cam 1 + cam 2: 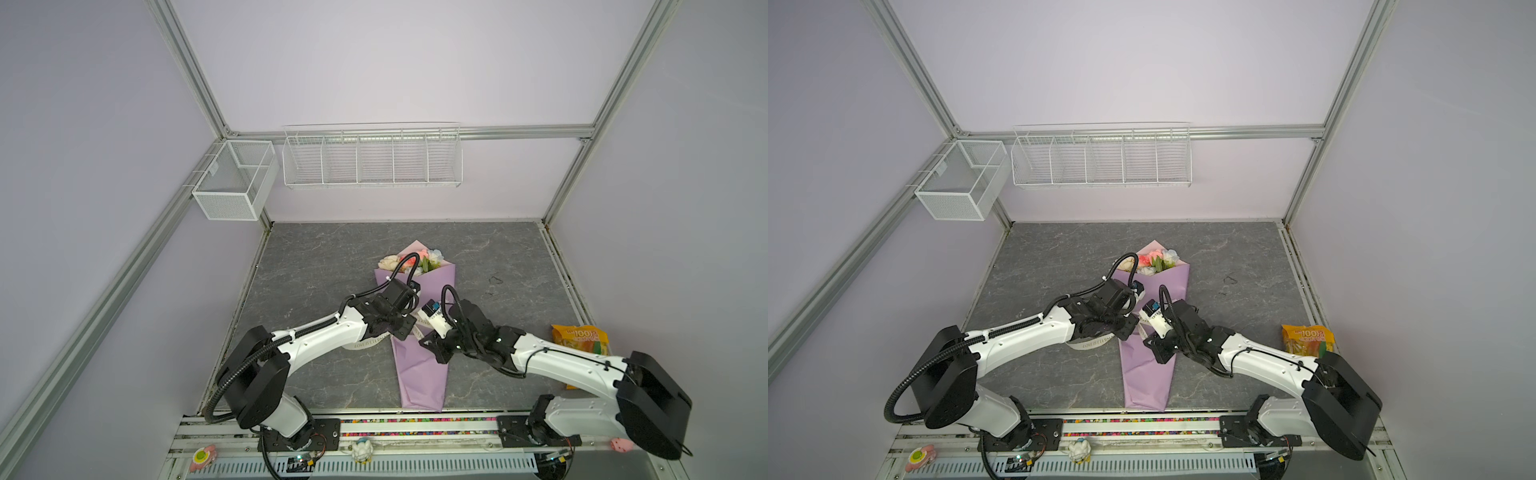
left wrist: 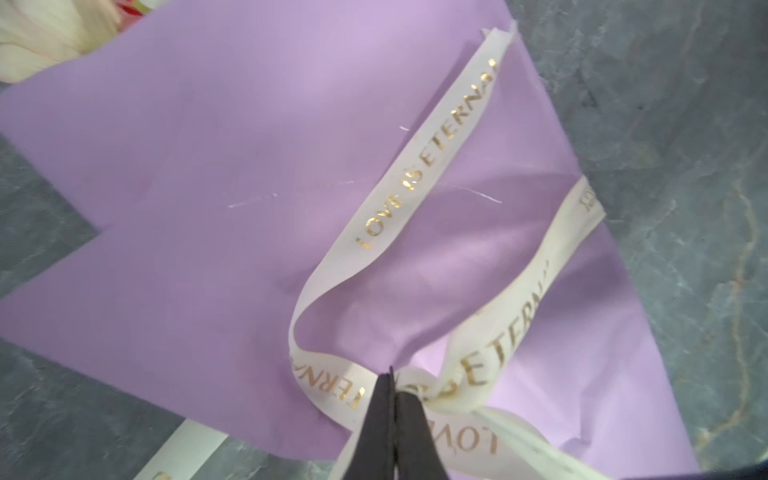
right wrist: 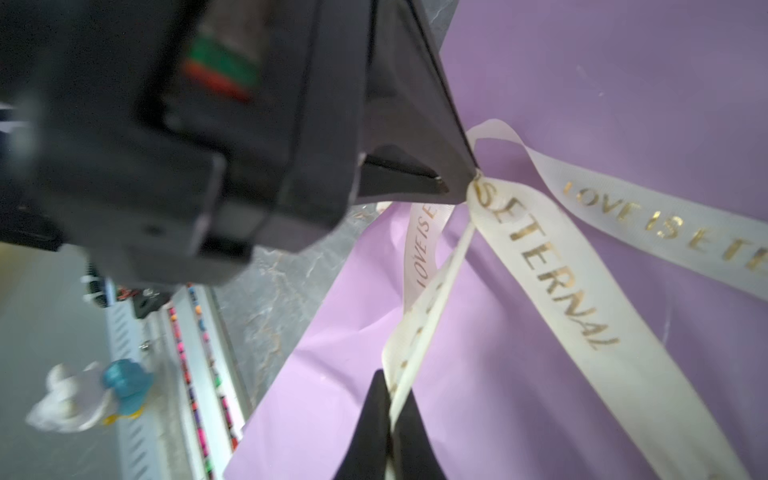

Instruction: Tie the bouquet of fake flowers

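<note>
Centrally in both top views, the bouquet of fake flowers (image 1: 419, 374) lies flat on the dark grey marbled table (image 1: 324, 266). Its lilac paper cone narrows toward the bottom edge of the frame, and the cream, pink and pale blue blooms with green leaves fan out at the upper end, partly behind the left arm's cable. Both arms reach in from the lower corners and meet over the middle of the cone. A cream ribbon (image 2: 432, 153) printed in gold with "LOVE IS ETERNAL" lies across the lilac paper in loose loops, and in both top views a curl of it shows on the table under the left arm, just left of the wrap. The left gripper (image 2: 392, 376) is closed, its 2 black fingers (image 2: 374, 419) pressed together on a bunched crossing of the ribbon. The right gripper (image 3: 389, 395) is likewise closed, pinching 1 strand of the ribbon edge-on; in the right wrist view that strand runs straight from it to the tip of the left gripper. The 2 grippers are near each other, not touching. At the right edge of the table lies a yellow snack bag (image 1: 579, 338), well apart from the bouquet. On the back wall, in the upper middle of the frame, hangs a white wire rack (image 1: 372, 160) with 5 compartments, and a white mesh basket (image 1: 232, 178) hangs to its left.
</note>
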### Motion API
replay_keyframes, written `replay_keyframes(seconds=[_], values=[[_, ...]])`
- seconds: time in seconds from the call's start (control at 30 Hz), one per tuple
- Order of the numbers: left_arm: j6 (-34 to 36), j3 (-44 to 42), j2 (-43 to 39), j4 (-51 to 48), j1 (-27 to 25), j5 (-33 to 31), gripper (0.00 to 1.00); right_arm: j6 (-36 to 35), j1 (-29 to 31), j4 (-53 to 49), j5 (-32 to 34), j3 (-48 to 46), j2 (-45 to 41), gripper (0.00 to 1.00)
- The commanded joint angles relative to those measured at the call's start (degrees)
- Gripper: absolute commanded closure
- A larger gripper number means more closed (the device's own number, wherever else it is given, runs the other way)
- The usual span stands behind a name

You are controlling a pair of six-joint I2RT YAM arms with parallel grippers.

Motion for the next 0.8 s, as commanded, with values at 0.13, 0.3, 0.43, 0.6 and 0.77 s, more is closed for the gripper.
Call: replay_keyframes(seconds=[0.13,0.3,0.43,0.6,0.77], values=[[-0.99,-0.83,-0.05,-0.15,1.0,-2.26,1.0,2.98,-0.53,-23.1,-6.06,2.28,-7.2,0.88],[-0.86,-1.0,-0.05,-0.56,0.99,-1.91,1.0,1.28,-1.32,-30.42,0.05,5.58,-1.63,0.84],[-0.73,-1.11,-0.03,-0.88,1.0,-1.22,1.0,3.1,-1.51,-25.77,0.04,6.28,-1.16,0.8],[-0.9,-1.3,-0.18,-0.7,1.0,-1.07,1.0,8.73,-2.22,-17.54,4.61,5.53,-1.38,0.61],[-0.88,-1.02,-0.09,-0.71,1.02,-0.84,1.0,12.49,-3.37,-13.49,5.0,6.41,4.33,0.48]])
